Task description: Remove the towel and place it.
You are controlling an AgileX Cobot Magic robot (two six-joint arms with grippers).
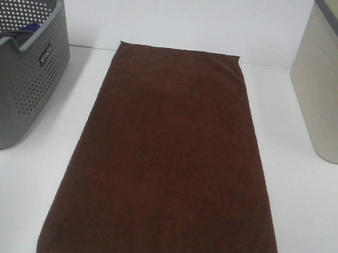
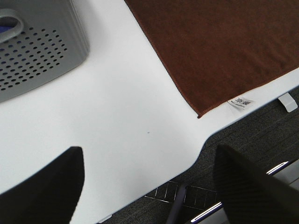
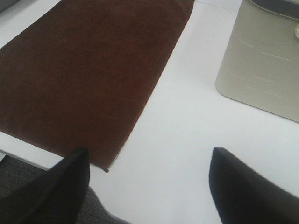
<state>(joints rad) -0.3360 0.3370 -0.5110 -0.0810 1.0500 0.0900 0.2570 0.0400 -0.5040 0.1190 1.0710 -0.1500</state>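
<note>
Brown terry towel [image 1: 169, 163] flat on white table [image 1: 319, 213], between grey perforated basket [image 1: 14, 83] and beige bin [image 1: 337, 91].

Left gripper [image 2: 147, 186] spread wide, empty; could pinch one corner only, dragging cloth.

Right gripper [image 3: 149, 186] likewise apart, short of hem; could grab bare table.

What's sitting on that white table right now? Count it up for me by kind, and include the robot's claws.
Towels: 1, the brown towel spread flat on the table.
Baskets: 2, the grey perforated basket and the cream basket.
Cloths: 1, a blue cloth inside the grey one.
Grippers: 2, the left gripper and the right gripper, both open and empty.
Total: 6.
</note>
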